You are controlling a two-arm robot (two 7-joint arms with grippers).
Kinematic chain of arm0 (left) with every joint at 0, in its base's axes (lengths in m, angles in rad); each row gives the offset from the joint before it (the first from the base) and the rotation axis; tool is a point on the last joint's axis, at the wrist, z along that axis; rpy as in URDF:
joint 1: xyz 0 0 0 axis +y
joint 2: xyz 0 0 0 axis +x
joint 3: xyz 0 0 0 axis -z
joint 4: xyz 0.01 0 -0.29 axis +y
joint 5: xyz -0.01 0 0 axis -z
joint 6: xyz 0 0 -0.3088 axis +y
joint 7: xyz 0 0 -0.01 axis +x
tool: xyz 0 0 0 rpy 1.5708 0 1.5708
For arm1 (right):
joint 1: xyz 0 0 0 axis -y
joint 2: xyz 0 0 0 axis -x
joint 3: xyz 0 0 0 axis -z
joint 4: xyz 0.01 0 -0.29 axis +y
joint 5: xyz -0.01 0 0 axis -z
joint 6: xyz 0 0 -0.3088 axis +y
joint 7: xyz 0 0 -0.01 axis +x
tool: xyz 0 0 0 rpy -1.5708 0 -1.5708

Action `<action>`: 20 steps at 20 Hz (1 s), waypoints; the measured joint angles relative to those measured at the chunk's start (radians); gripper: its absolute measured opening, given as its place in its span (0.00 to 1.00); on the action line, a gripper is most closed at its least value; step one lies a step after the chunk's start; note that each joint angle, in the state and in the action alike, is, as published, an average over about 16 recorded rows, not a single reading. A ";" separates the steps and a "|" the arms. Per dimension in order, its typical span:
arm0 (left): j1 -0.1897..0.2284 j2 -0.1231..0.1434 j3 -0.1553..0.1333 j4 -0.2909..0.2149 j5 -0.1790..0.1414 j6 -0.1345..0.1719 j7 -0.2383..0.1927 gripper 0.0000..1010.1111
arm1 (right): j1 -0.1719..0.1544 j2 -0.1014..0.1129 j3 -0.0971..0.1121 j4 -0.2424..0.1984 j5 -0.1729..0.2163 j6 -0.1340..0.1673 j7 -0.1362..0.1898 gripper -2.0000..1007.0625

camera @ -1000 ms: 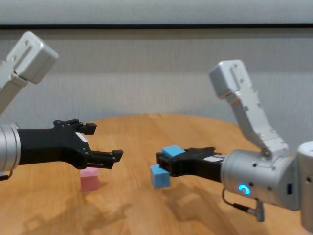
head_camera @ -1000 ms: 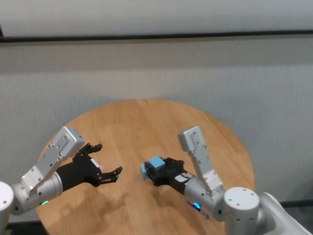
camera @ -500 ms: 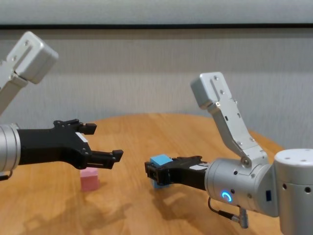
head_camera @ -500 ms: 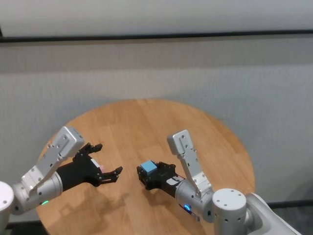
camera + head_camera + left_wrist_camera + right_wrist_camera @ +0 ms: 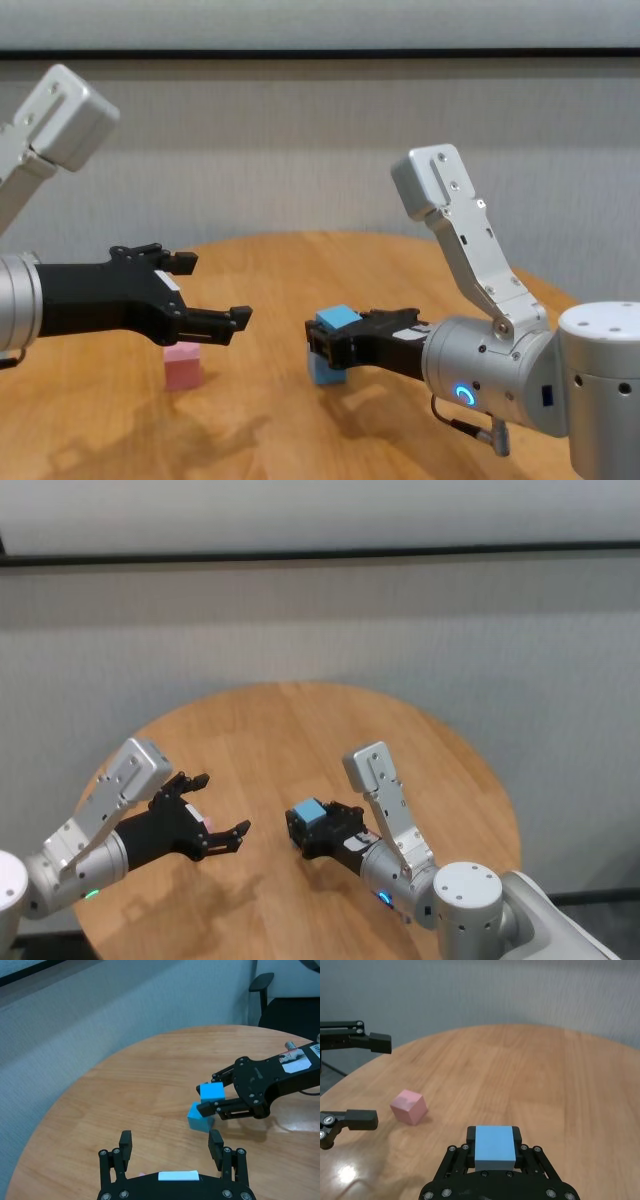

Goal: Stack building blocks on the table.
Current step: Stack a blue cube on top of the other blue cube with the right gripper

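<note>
right gripper [image 5: 325, 345] clamps small matte light-blue cube [image 5: 336, 318] just above second light-blue cube [image 5: 326, 369] on round wooden table [image 5: 280, 290], likely aligning for stacking. left gripper [image 5: 215, 290] spread wide, empty, above matte pink cube [image 5: 183, 364], likely poised for later pick.

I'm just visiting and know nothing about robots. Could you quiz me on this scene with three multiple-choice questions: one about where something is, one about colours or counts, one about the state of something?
1. Where is the pink block?
A. On the table, below the left end effector
B. In the right end effector
C. On top of a blue block

2. How many blue blocks show?
A. One
B. Two
C. Three

3. What is the right end effector doing?
A. Hanging open and empty
B. Shut on a blue block
C. Shut on the pink block

Answers:
1. A: it sits alone on the wood under the open left fingers.
2. B: the held blue block and the lower blue block on the table under it.
3. B: its fingers clamp the block's sides in the right wrist view.
</note>
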 joint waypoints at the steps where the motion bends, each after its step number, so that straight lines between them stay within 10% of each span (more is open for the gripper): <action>1: 0.000 0.000 0.000 0.000 0.000 0.000 0.000 0.99 | 0.001 0.000 0.000 0.001 -0.003 -0.005 -0.001 0.37; 20: 0.000 0.000 0.000 0.000 0.000 0.000 0.000 0.99 | 0.040 -0.030 -0.003 0.090 -0.058 -0.060 -0.008 0.37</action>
